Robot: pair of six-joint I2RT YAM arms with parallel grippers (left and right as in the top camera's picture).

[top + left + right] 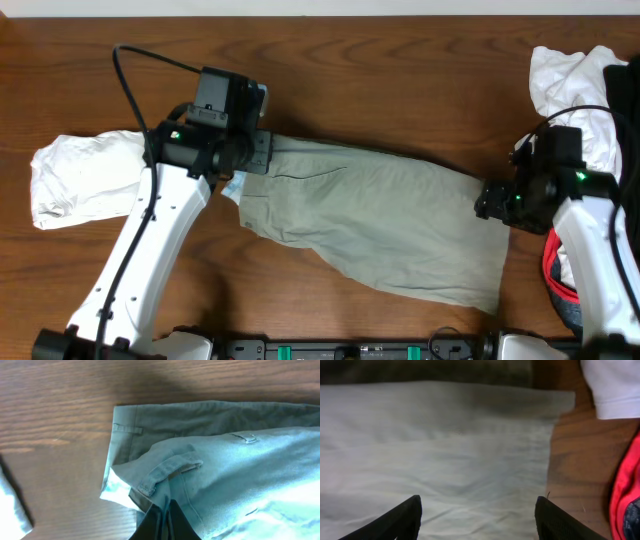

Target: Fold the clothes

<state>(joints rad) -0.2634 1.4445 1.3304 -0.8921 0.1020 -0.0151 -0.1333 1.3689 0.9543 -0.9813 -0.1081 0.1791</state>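
Item 1: shorts (370, 220), khaki-beige. They stretch across the middle of the wooden table (400, 60), waistband held up at the left and leg hem to the right. A pale blue lining (117, 491) shows where the waistband corner is turned up.

Item 2: left gripper (162, 520), at the waistband end. Its jaws are clenched together on a rucked-up fold of the waistband beside a belt loop.

Item 3: right gripper (477, 510), at the hem end of the shorts. Its jaws are released and stand wide apart above the flat cloth, gripping nothing.

Item 4: white garment (85, 175), crumpled at the left of the table, beside the left arm.

Item 5: heap of clothes (570, 75) at the right edge, holding white cloth, a black piece (622, 95) and red trim (555, 275), partly behind the right arm.
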